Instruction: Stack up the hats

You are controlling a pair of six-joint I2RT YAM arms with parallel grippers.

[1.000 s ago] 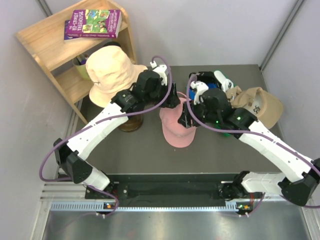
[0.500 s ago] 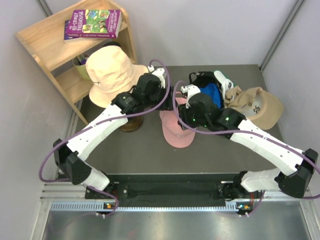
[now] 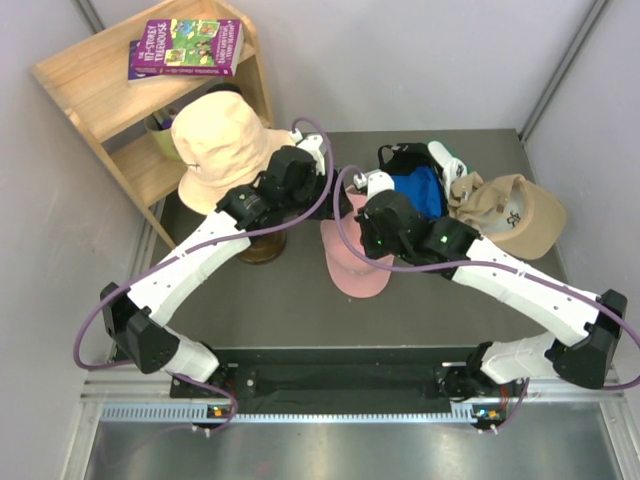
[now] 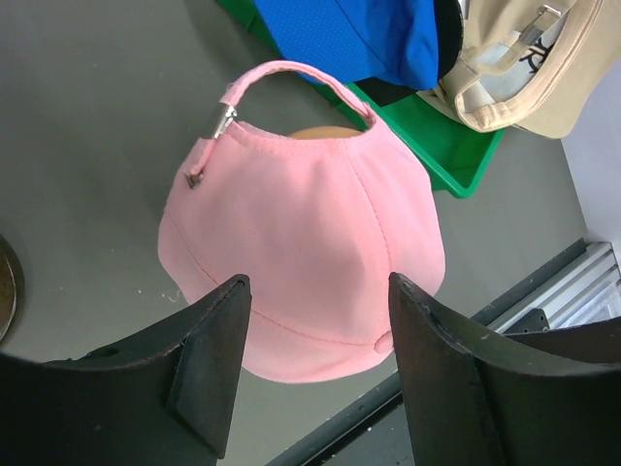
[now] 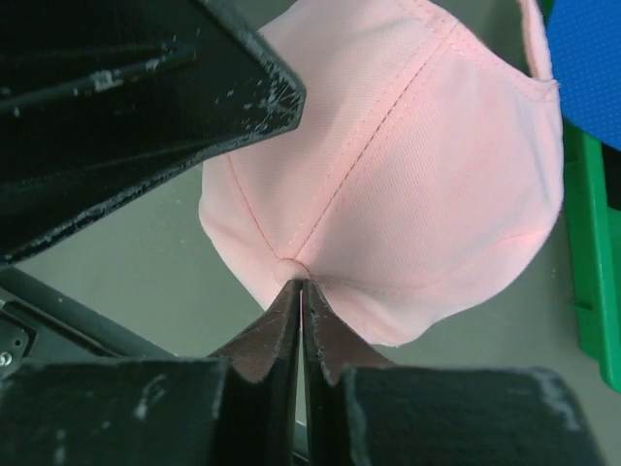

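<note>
Okay so the right gripper point(image 5: 299, 286) is clamped tight on the pink cap point(image 5: 417, 155), right at the little button on top of the crown, and it looks like it's only got a tiny nip of fabric. The left gripper point(image 4: 318, 291) hangs just above the same cap with its jaws spread wide and nothing in them, not touching it as far as I can see.

The cap sits about mid-table point(image 3: 280, 300), peak toward the arms, back strap just beside the green tray point(image 4: 437, 136). The blue cap point(image 3: 418, 188) lies over that tray, the tan cap point(image 3: 515, 210) is off to its right, and the peach hat point(image 3: 215, 140) is parked on a stand at the left.

My worry: that pinch is small, so on a lift the fabric could just slide out and the cap flops back down. Soft crown too, so it may sag and fold instead of dropping neatly over another hat. Also both wrists are crowded over 1 cap, so a careless swing could knock them together.
</note>
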